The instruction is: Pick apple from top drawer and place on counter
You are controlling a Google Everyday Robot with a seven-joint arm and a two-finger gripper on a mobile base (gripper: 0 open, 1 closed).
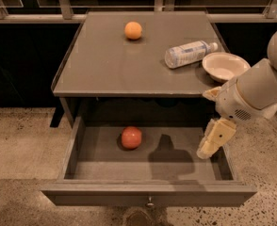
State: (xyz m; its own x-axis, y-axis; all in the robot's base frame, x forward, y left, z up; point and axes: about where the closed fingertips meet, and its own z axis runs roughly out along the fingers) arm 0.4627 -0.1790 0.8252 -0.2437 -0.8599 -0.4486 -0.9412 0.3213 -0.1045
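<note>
The red apple (131,137) lies on the floor of the open top drawer (148,192), left of its middle. The counter (105,65) is the dark grey cabinet top above the drawer. My gripper (208,148) hangs from the white arm at the right, over the drawer's right end and well right of the apple. Nothing shows in the gripper.
On the counter lie an orange fruit (133,30) at the back, a plastic bottle (189,53) on its side at the right, and a white bowl (224,66) on the right edge. A speckled floor surrounds the cabinet.
</note>
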